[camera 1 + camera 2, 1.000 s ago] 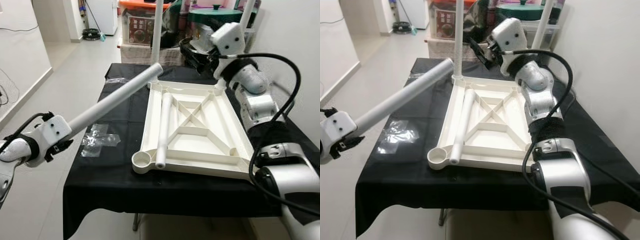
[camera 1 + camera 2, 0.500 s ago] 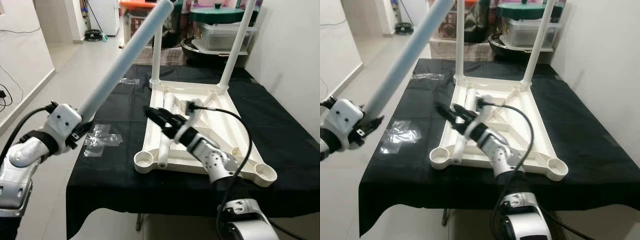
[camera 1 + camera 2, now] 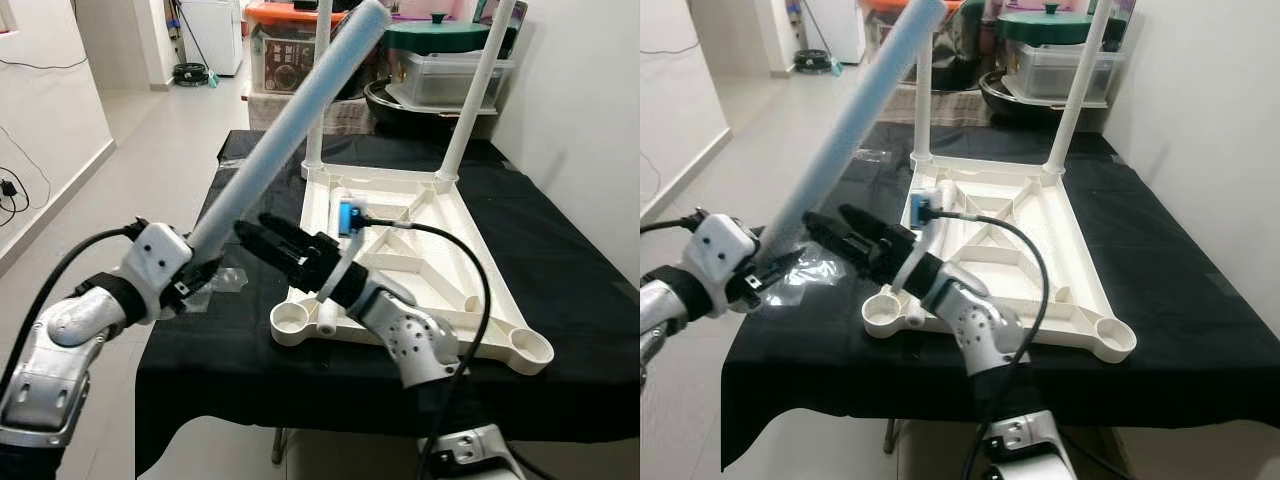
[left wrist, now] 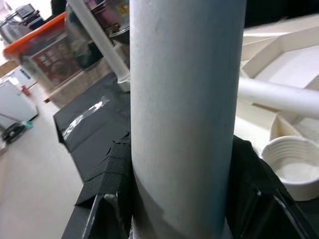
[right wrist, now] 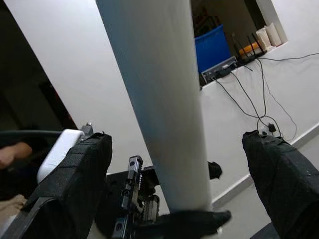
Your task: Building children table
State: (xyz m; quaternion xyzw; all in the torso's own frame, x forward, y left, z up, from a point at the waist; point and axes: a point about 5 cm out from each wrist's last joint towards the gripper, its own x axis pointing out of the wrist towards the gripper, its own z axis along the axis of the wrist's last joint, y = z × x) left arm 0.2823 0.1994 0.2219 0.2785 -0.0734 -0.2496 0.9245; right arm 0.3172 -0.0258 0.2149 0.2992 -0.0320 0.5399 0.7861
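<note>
Left eye view, table leg [image 3: 290, 130] slanting up-right, left gripper [image 3: 196, 276] gripping

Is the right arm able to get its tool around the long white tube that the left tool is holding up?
Probably yes. The right tool is open, its fingers either side of the long white tube, just above the left tool gripping its lower end. Nothing sits between them.
</note>
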